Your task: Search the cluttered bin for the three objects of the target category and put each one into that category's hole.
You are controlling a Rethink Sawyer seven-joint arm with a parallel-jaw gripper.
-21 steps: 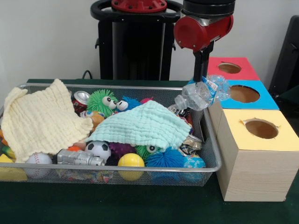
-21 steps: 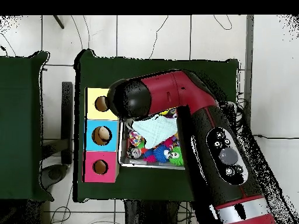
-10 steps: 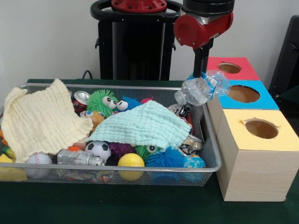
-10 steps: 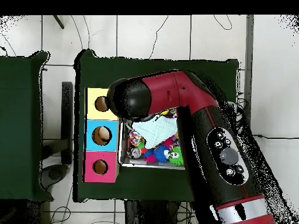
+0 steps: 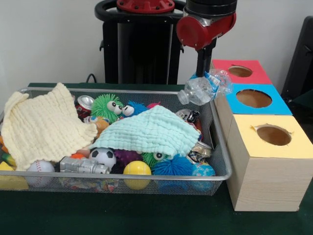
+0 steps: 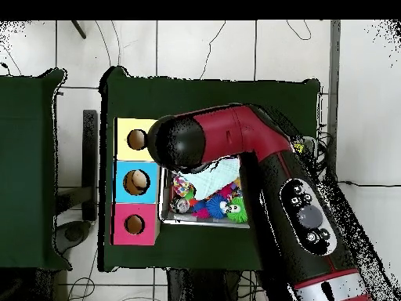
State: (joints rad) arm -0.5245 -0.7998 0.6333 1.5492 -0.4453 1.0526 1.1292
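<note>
One crushed plastic bottle (image 5: 204,88) hung clamped in gripper (image 5: 201,74) | upper right of frame, above bin (image 5: 215,147) rim | lifted clear of clutter for carrying toward blue hole (image 5: 253,98).

Clear crushed plastic bottle (image 5: 204,88) with blue label, upper centre-right. Red (image 5: 240,71), blue (image 5: 254,98) and yellow (image 5: 274,134) box tops at right. Pale yellow cloth (image 5: 41,125) at left, mint green cloth (image 5: 149,129) centre. Black-and-white soccer ball (image 5: 103,156), yellow ball (image 5: 137,169) at lower centre.

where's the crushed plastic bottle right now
In the front view the crushed plastic bottle hangs from the gripper above the wire bin's far right corner, just left of the blue box.
</note>
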